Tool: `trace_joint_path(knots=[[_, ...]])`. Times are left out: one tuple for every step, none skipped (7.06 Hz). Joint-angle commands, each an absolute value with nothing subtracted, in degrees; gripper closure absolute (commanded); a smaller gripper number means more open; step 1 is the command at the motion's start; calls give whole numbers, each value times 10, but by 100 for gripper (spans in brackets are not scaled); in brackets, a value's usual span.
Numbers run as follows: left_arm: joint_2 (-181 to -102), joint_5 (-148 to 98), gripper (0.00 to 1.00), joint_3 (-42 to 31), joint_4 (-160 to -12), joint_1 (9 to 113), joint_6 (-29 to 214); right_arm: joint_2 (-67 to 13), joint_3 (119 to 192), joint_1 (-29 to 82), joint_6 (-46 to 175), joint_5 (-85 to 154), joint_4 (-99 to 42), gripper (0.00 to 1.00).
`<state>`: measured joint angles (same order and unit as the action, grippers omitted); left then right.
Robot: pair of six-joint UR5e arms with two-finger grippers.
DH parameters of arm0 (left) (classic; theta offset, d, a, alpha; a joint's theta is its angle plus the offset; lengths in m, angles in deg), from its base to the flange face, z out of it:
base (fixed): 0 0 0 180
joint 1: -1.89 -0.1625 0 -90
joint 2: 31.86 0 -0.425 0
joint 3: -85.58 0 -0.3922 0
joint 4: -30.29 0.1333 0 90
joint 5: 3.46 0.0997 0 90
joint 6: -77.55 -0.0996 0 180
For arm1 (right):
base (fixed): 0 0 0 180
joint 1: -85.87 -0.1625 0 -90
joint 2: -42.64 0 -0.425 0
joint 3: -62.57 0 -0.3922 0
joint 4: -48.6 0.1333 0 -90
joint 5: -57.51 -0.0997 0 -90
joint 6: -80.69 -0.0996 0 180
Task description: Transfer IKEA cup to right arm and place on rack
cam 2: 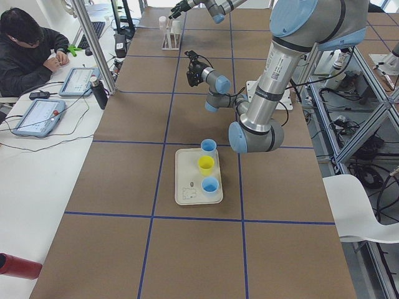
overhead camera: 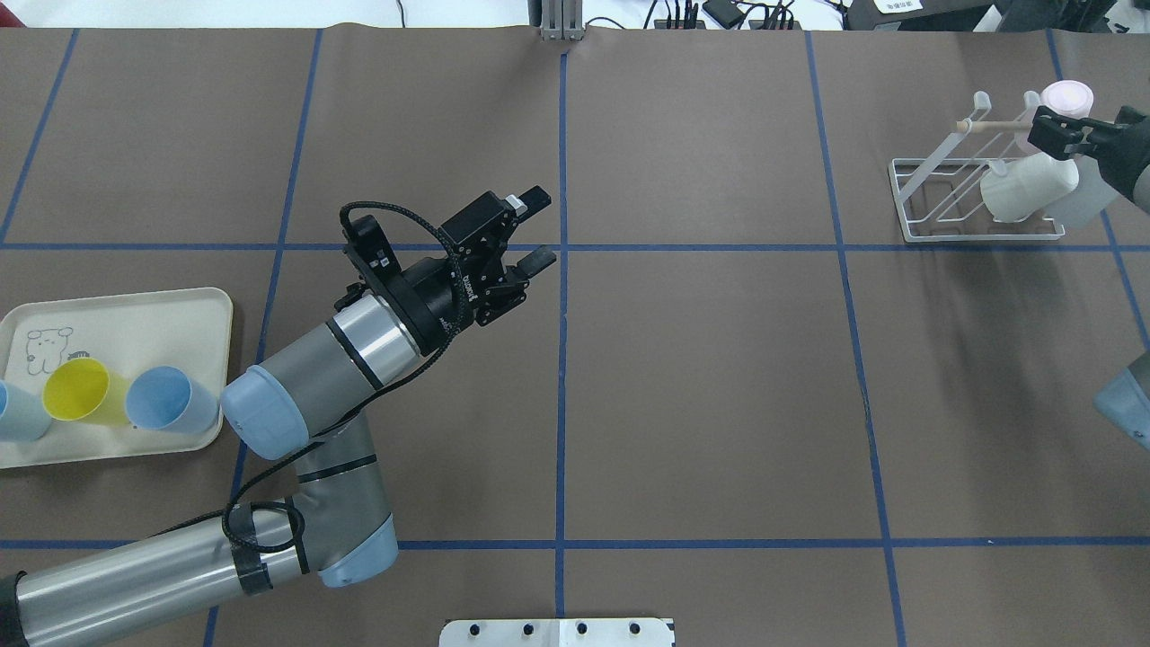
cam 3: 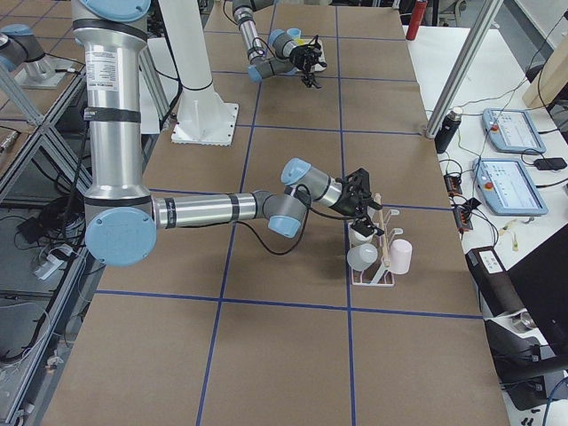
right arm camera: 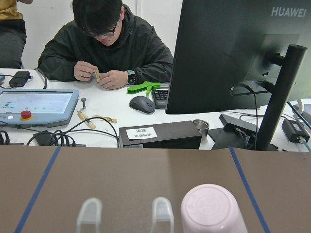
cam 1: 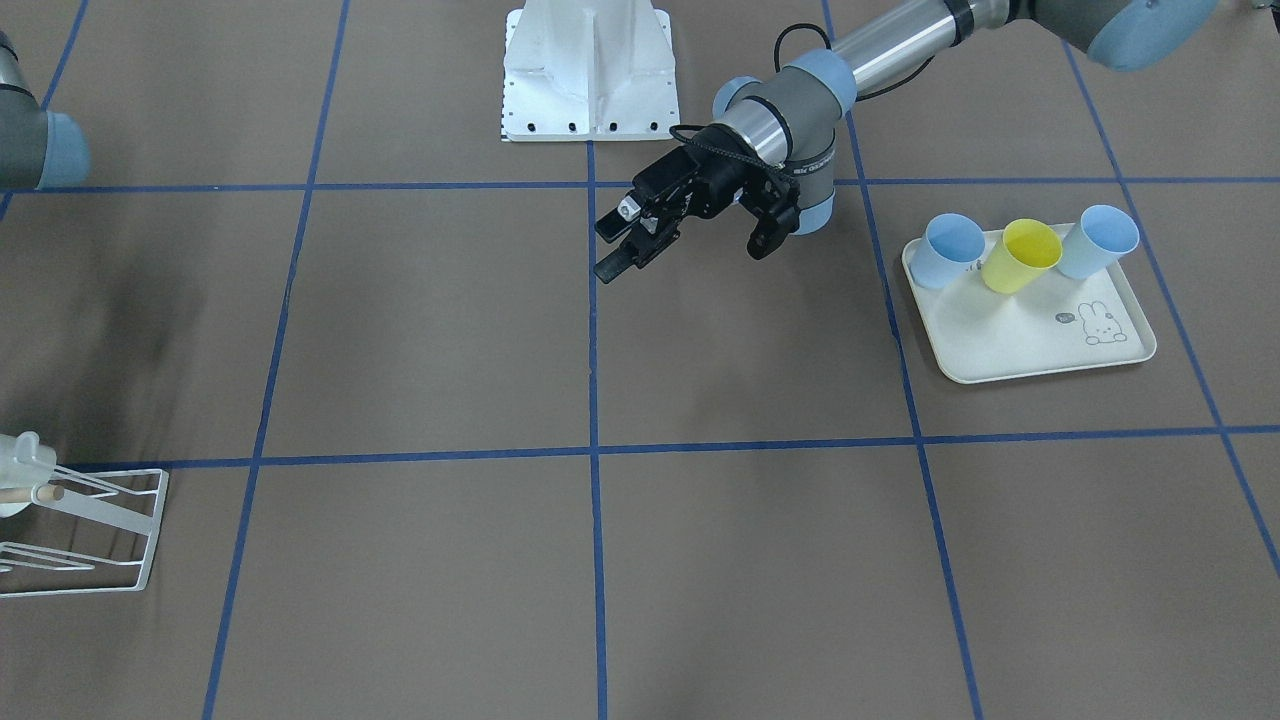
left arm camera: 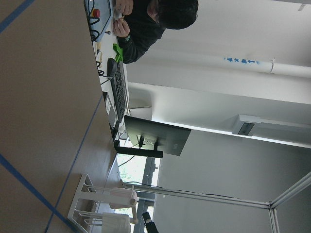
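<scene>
The white wire rack (overhead camera: 925, 202) with its wooden rod (overhead camera: 988, 126) stands at the table's far right. A white cup (overhead camera: 1024, 189) lies on its prongs, a pink cup (overhead camera: 1066, 94) sits upside down behind it, and another white one (overhead camera: 1083, 202) is beside them. My right gripper (overhead camera: 1065, 135) hovers just above the white cup, and looks open and empty. Its wrist view shows the pink cup (right arm camera: 214, 211) and two prong tips. My left gripper (overhead camera: 530, 229) hangs open and empty over the table's middle. Two blue cups (overhead camera: 166, 400) and a yellow cup (overhead camera: 81, 391) stand on the cream tray (overhead camera: 135, 310).
The tray (cam 1: 1010, 340) sits near the left arm's side edge. The white base plate (cam 1: 590, 80) is at the robot's side. A person (cam 2: 31, 50) sits at a side desk with tablets. A monitor (right arm camera: 233, 53) stands beyond the table's edge by the rack (cam 3: 377, 266).
</scene>
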<state>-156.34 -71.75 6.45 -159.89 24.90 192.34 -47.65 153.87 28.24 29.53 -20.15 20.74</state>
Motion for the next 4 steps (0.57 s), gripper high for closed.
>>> trace_joint_path(knots=[[-1565, -719, 0, 51, -1563, 254, 1916, -475, 1565, 270, 295, -251, 207, 0], [-1562, -731, 0, 8, -1514, 255, 1860, -476, 1580, 247, 295, -308, 206, 0], [-1526, -739, 0, -64, -1416, 257, 1825, -477, 1590, 223, 294, -373, 204, 0], [-1489, -786, 0, -148, -1297, 274, 1799, -476, 1598, 210, 291, -419, 200, 0]])
